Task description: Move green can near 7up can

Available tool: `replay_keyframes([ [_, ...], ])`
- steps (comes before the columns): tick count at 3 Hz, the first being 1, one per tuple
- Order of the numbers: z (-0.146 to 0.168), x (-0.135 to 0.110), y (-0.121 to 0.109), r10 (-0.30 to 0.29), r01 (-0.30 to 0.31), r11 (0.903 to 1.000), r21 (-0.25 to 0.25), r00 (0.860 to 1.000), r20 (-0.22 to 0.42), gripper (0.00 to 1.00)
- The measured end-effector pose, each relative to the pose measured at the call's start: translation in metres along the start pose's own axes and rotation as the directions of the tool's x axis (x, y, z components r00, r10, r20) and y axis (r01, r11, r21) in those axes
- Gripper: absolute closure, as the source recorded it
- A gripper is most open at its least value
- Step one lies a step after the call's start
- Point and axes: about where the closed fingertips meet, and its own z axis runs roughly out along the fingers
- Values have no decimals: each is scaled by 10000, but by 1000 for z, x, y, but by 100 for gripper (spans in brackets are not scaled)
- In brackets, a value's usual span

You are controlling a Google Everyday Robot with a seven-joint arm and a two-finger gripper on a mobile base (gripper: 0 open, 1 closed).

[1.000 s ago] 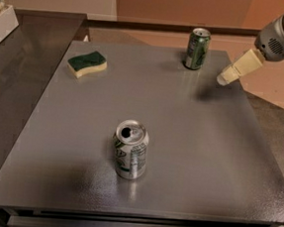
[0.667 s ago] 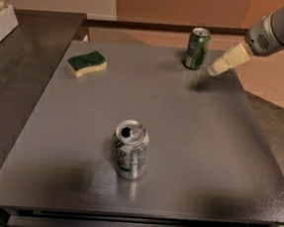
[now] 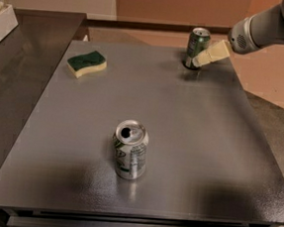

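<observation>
The green can (image 3: pixel 196 46) stands upright at the far right of the grey table (image 3: pixel 189 139). It is dark green with a silver top. The 7up can (image 3: pixel 130 149) is silver-white with a green logo and stands upright near the table's front middle. My gripper (image 3: pixel 202 60) comes in from the upper right on a grey arm. Its cream fingers (image 3: pixel 213 53) reach the lower right side of the green can.
A green and yellow sponge (image 3: pixel 87 63) lies at the far left of the table. A darker counter (image 3: pixel 17 65) adjoins the table on the left, with a white box (image 3: pixel 0 21) at its back edge. Orange floor lies behind the table.
My gripper has moved left and slightly up, from well right of the green can to right against its side. Neither can has moved.
</observation>
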Motion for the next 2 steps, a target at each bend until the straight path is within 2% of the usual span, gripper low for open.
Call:
replay_keyframes([
  [2, 37, -15, -20, 313, -348, 9987, 363, 9954, 910, 0],
])
